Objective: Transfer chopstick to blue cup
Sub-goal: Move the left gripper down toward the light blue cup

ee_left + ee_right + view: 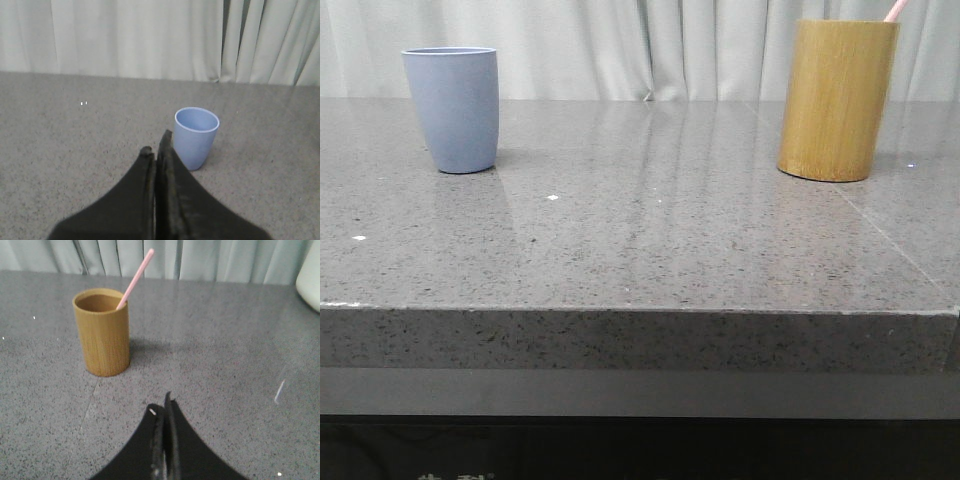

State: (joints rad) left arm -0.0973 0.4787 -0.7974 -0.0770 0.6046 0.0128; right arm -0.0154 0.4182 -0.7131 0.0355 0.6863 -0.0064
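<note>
The blue cup [452, 108] stands upright at the table's far left; it also shows empty in the left wrist view [196, 136]. A pale pink chopstick [135, 278] leans out of the tan bamboo holder [102, 332]; in the front view only its tip [895, 10] shows above the holder [836, 98] at the far right. My left gripper [157, 146] is shut and empty, just short of the blue cup. Some way short of the holder, my right gripper [162, 406] is shut with nothing in it. Neither gripper shows in the front view.
Pale curtains hang behind the grey speckled table [650, 240]. A white object [311, 277] sits at the edge of the right wrist view. The table's front edge [640, 310] runs across the front view.
</note>
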